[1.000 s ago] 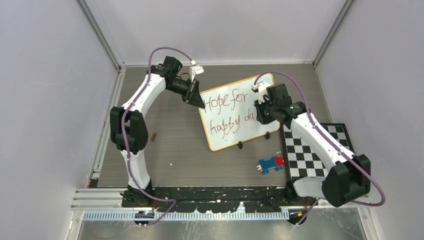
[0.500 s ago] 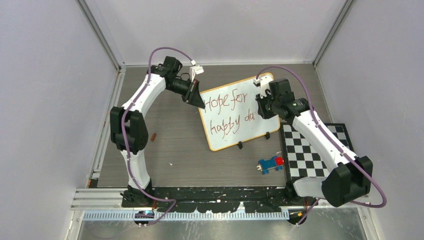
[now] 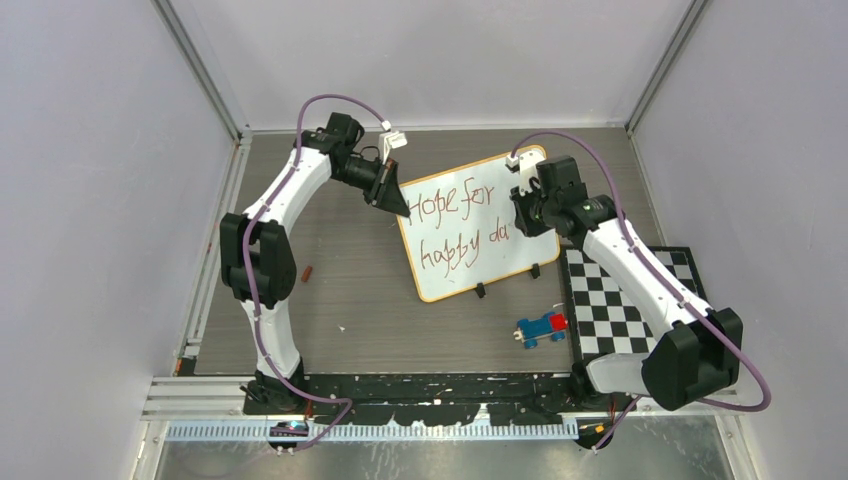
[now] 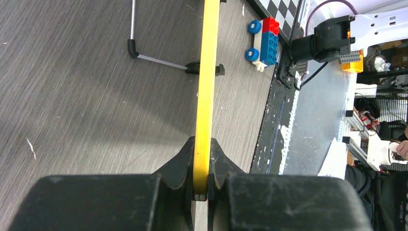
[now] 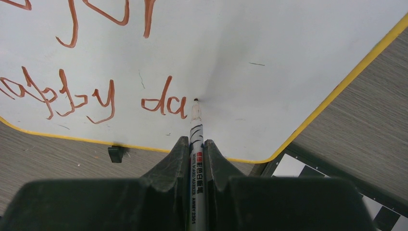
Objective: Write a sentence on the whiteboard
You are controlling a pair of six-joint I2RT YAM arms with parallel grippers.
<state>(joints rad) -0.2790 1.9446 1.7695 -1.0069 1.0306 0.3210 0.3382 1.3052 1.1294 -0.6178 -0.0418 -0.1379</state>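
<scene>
A white whiteboard (image 3: 476, 255) with a yellow frame stands tilted on the table and reads "Hope for happy da" in red. My left gripper (image 3: 403, 207) is shut on the board's left edge, seen edge-on as a yellow strip (image 4: 206, 96) between the fingers. My right gripper (image 3: 519, 232) is shut on a white whiteboard marker (image 5: 196, 144). The marker tip rests at the board (image 5: 269, 57) just right of the last "a".
A red and blue toy brick car (image 3: 541, 327) sits on the table in front of the board, also in the left wrist view (image 4: 264, 37). A black and white checkerboard mat (image 3: 630, 305) lies at the right. A small red object (image 3: 308, 272) lies at the left.
My right gripper with the marker has moved a little up and away along the board, then held near the end of "da". The left arm has not moved.
</scene>
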